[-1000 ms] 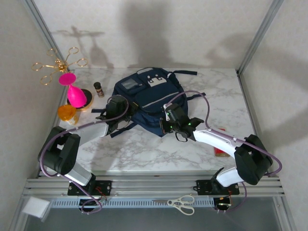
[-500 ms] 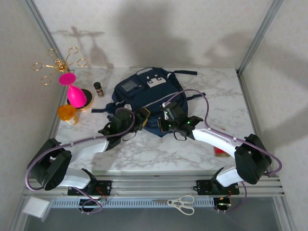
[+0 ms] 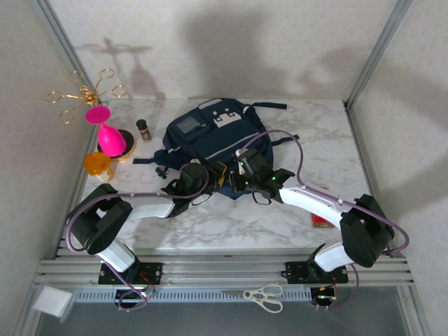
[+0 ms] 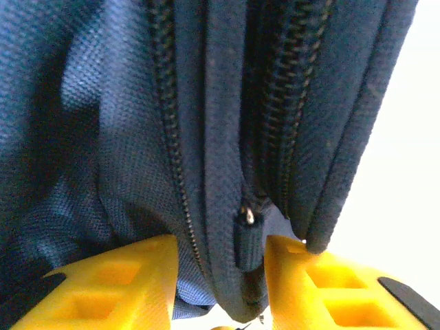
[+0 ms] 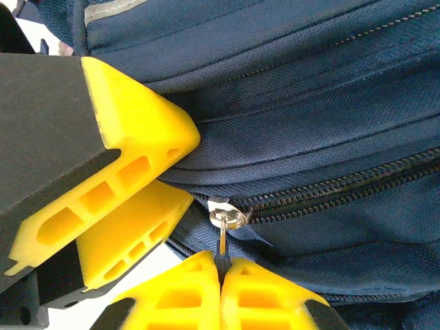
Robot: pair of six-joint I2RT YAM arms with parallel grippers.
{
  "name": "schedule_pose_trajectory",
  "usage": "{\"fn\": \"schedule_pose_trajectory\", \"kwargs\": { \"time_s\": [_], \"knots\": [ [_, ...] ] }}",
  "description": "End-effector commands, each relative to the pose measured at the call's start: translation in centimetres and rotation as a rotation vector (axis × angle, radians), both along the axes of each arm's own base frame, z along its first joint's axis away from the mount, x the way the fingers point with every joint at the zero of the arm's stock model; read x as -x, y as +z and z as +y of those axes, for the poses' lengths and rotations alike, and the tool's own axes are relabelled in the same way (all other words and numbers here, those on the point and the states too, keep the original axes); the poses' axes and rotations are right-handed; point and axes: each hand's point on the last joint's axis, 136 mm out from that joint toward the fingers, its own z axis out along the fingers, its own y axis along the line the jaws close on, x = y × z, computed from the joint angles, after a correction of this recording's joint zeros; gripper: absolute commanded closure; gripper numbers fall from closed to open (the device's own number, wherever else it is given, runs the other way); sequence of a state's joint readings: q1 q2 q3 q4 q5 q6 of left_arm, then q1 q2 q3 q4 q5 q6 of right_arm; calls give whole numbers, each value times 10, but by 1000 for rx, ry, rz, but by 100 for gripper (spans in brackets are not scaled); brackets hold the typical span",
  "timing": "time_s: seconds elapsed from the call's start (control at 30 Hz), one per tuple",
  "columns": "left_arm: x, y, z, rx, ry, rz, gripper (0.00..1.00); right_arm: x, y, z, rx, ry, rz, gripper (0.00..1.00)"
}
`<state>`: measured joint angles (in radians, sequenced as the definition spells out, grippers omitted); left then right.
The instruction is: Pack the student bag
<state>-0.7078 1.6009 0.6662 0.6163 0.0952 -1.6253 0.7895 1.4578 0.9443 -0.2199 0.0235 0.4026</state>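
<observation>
Whereas a second ago the left claw (image 3: 214,175) sat against the left flank of the student bag (image 3: 210,136), it has now swung round to the bag's near edge and lies just beside the right claw (image 3: 231,182), its arm stretched low across the table (image 3: 294,126) in front of the bag. The bag itself stays flat in the middle of the table, its near left corner less drawn out than before. The right claw has kept its place at the near edge. In the left wrist view, the left claw's yellow fingers (image 4: 103,282) stand apart on either side of a zippered seam of the bag; whether they pinch the fabric I cannot tell. The right claw is clenched on the dark zipper pull (image 5: 221,251) hanging from the bag's slider.
</observation>
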Motion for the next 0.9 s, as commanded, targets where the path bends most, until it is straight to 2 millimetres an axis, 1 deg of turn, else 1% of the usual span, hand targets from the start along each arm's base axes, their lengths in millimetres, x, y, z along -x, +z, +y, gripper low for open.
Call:
{"fn": "schedule_pose_trajectory", "kwargs": {
  "time_s": [0.0, 0.03, 0.07, 0.1, 0.13, 0.17, 0.2, 0.27, 0.37, 0.43, 0.5, 0.53, 0.57, 0.63, 0.67, 0.7, 0.73, 0.77, 0.8, 0.87],
  "knots": [
    [-24, 3, 24, -73, 132, -24, 75, -1, -4, -9, 23, 5, -11, 100],
    [-24, 0, 29, -87, 142, -14, 86, -4, -4, -18, 46, -24, -19, 100],
    [-23, 1, 35, -93, 146, -25, 93, -8, -5, -29, 65, -54, -22, 100],
    [-22, 1, 40, -103, 150, -26, 98, -11, -6, -38, 76, -81, -20, 100],
    [-21, 3, 47, -124, 150, -31, 100, -16, -6, -50, 90, -116, -24, 100],
    [-20, 8, 51, -164, 131, -53, 100, -19, -8, -60, 106, -141, -30, 100],
    [-17, 7, 56, -213, 113, -44, 100, -24, -8, -71, 115, -169, -33, 100],
    [-3, 4, 72, -320, 78, -30, 100, -31, -8, -88, 108, -212, -37, 100],
    [16, 0, 90, -394, 9, -33, 100, -41, -1, -101, 100, -247, -57, 100],
    [24, -3, 110, -465, -13, -17, 100, -48, -3, -118, 154, -321, -62, 100],
    [26, -3, 127, -524, -38, -31, 100, -53, -5, -125, 175, -355, -55, 100],
    [26, -6, 134, -544, -69, -22, 100, -54, -4, -121, 167, -341, -58, 100],
    [24, -9, 142, -559, -86, -9, 100, -51, -1, -109, 145, -288, -66, 100],
    [15, -10, 161, -605, -87, -7, 100, -38, 7, -75, 124, -183, -110, 100],
    [10, -10, 168, -612, -79, -5, 100, -32, 8, -59, 110, -141, -115, 100],
    [5, -5, 169, -602, -86, -27, 100, -20, 6, -36, 84, -80, -97, 100],
    [1, 0, 165, -582, -110, -52, 97, -12, 2, -20, 66, -42, -74, 100],
    [-2, 6, 161, -568, -122, -70, 85, -8, 0, -10, 52, -30, -56, 100],
    [-3, 13, 157, -547, -127, -94, 76, -7, -1, -3, 38, -23, -45, 100],
    [3, 25, 146, -485, -139, -143, 65, -7, 3, 4, -5, -27, -48, 100]
  ]
}}
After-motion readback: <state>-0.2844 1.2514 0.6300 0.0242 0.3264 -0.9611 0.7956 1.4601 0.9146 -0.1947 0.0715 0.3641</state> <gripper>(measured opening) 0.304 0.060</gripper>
